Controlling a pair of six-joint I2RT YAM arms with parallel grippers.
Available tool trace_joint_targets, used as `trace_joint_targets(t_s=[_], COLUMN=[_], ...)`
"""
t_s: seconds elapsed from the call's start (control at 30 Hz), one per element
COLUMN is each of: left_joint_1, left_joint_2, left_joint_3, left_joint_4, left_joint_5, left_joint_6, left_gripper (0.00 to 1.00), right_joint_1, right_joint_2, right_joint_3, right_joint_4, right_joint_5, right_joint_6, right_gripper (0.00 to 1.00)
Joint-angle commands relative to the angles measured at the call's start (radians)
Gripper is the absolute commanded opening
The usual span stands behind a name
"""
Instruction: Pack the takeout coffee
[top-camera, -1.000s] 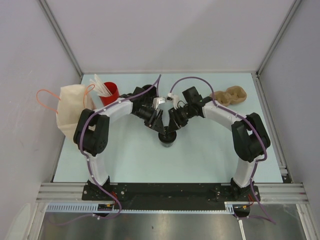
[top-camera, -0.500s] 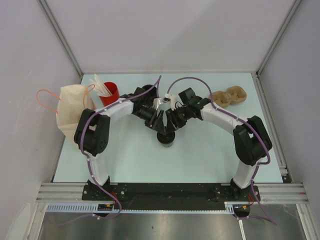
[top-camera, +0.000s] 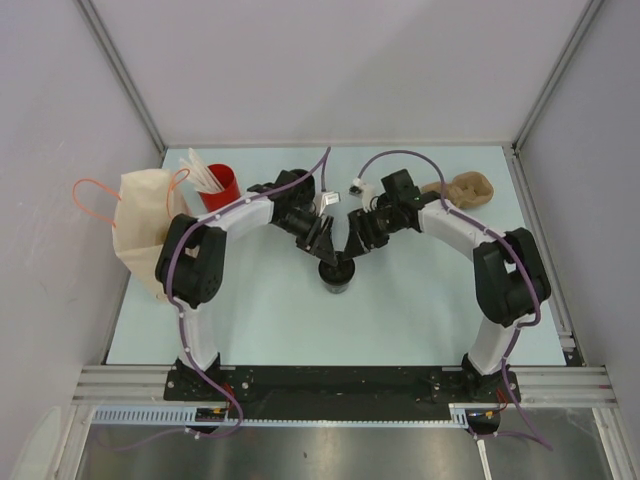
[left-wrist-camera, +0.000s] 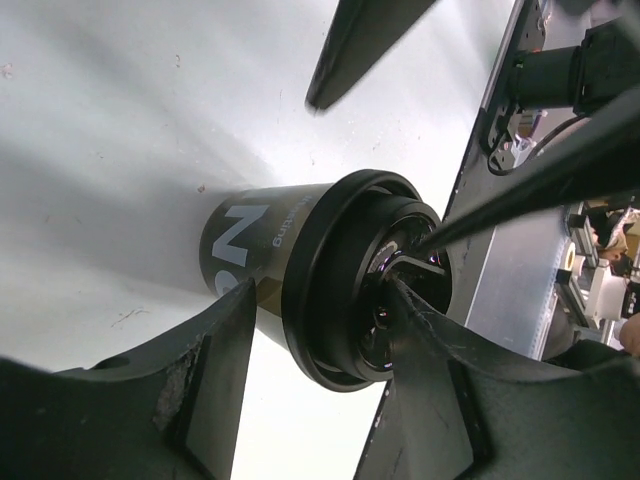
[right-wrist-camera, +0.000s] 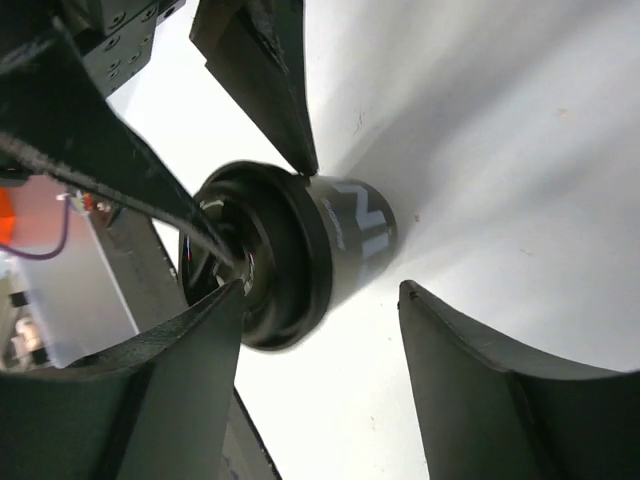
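White-shelled arms (top-camera: 238, 214) with black joints (top-camera: 190, 270), purple cables (top-camera: 300, 181) (looped loosely), scuffed black fingers (left-wrist-camera: 215, 385).

Far left: red plastic cup (top-camera: 222, 188) holding white sticks (top-camera: 203, 172), beige cloth bag (top-camera: 140, 225) beside it; far right, probably a brown pulp carrier (top-camera: 468, 188).

Crowded over the cup, bare table toward the bases
The takeout coffee (top-camera: 336, 277) is hemmed in on its far side by the left gripper (top-camera: 326, 248) and right gripper (top-camera: 351, 247), jaws spread, each with one finger over its mouth and one beside its wall. The left arm (top-camera: 235, 215) and right arm (top-camera: 450, 228) arch across the flanks. The table (top-camera: 400, 320) lies bare on the near side. A red cup (top-camera: 222, 187) and bag (top-camera: 138, 225) block the far left, a brown tray (top-camera: 465, 189) the far right
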Motion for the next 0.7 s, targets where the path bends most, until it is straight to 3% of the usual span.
trace_joint_targets(t_s=[0.0, 0.23, 0.47, 0.67], left_joint_1=[-0.001, -0.001, -0.001, -0.003], left_joint_2=[0.058, 0.066, 0.061, 0.049], left_joint_3=[0.039, 0.051, 0.054, 0.041], left_joint_4=[-0.034, -0.048, -0.057, -0.048], left_joint_5=[-0.138, -0.155, -0.133, -0.139], left_joint_6=[0.099, 0.132, 0.163, 0.169], left_gripper=[0.58, 0.58, 0.58, 0.58], right_joint_1=[-0.056, -0.105, -0.121, -0.125], right_joint_2=[-0.054, -0.041, 0.025, 0.064], right_joint_3=[-0.001, -0.003, -0.011, -0.011], right_joint_4=[-0.004, -0.023, -0.010, -0.001], right_joint_5=[-0.195, -0.216, -0.293, -0.312], right_joint_6=[-0.043, -0.043, -0.035, -0.026], right_gripper=[0.69, 0.68, 0.49, 0.42])
